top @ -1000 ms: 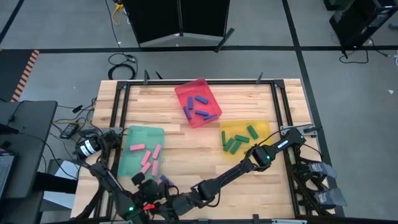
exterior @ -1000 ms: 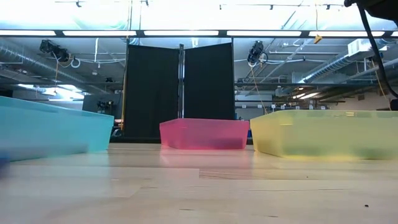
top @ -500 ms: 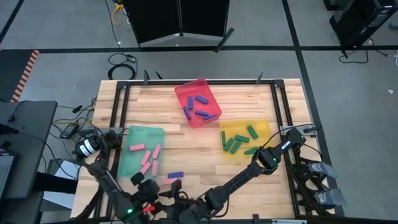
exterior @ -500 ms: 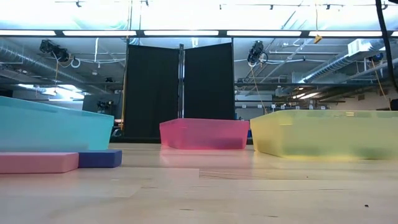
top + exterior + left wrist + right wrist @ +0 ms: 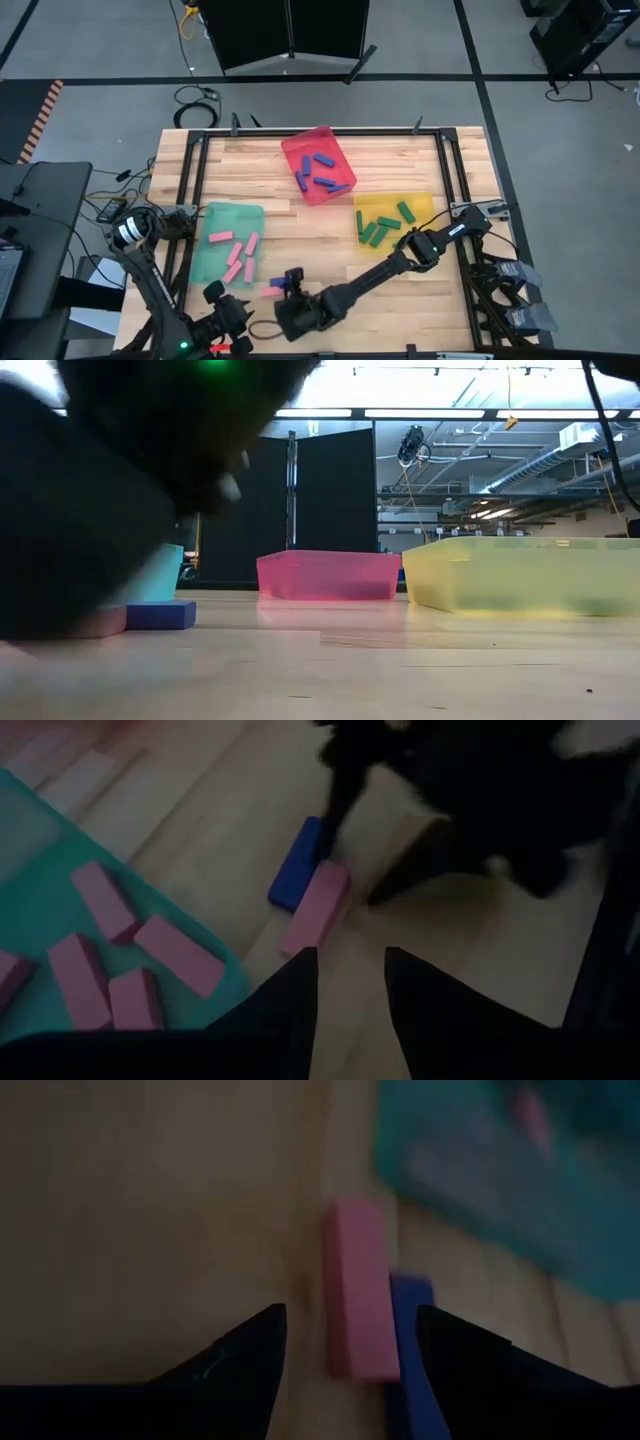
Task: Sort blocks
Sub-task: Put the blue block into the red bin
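Observation:
Two loose blocks lie side by side on the wood near the table's near edge: a pink one (image 5: 272,291) (image 5: 355,1290) (image 5: 315,905) and a blue-purple one (image 5: 410,1340) (image 5: 298,862) (image 5: 160,615). My right gripper (image 5: 292,279) (image 5: 350,1310) hovers over this pair, open, with one finger on either side of it. My left gripper (image 5: 216,299) (image 5: 350,955) is open, just toward the table's left, pointing at the pair. More pink blocks lie in the green tray (image 5: 205,250), blue-purple ones in the red tray (image 5: 300,145), and dark green ones in the yellow tray (image 5: 425,200).
The green tray's near corner (image 5: 60,920) lies close to the loose pair. In the low view a dark arm (image 5: 130,460) fills the upper left. Bare wood stretches between the three trays and along the near edge toward the right.
My right gripper came down and away from the near edge and now stands over the loose pair. My left gripper rose. The pink and blue-purple blocks came into view lying on the wood.

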### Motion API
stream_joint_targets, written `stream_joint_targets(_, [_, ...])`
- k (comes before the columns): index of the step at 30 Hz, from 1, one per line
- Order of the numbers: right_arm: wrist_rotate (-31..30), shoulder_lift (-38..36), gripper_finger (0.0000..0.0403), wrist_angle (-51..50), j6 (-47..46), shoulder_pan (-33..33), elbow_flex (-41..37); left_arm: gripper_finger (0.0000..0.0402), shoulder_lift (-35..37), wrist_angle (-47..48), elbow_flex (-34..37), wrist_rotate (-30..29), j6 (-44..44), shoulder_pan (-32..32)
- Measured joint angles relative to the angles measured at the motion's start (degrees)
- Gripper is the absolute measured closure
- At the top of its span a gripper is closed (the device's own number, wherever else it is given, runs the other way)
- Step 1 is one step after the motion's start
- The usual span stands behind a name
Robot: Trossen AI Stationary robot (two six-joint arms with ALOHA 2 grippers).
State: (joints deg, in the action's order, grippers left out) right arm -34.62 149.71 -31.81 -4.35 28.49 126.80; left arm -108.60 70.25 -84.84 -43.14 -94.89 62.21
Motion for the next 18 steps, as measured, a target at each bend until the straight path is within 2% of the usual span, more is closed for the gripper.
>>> stream_joint_targets(6, [2.2,-1.4,0.0169,-0.5,2.0,-1.2,-0.6,0.0276,0.0,0.0,0.0,-0.9,0.0,0.1])
stream_joint_targets(11, [3.3,-4.2,0.0167,-5.1,2.9,-2.2,-1.3,0.0276,0.0,0.0,0.0,-1.0,0.0,0.1])
stream_joint_targets(14, [4.5,-7.8,0.0167,-2.9,3.2,-2.7,-6.0,0.0275,0.0,-0.1,0.0,-1.9,-0.1,0.1])
stream_joint_targets(18, [4.9,-16.8,0.0168,8.5,2.3,-3.0,-21.1,0.0275,0.0,-0.1,0.0,-2.3,-0.2,0.1])
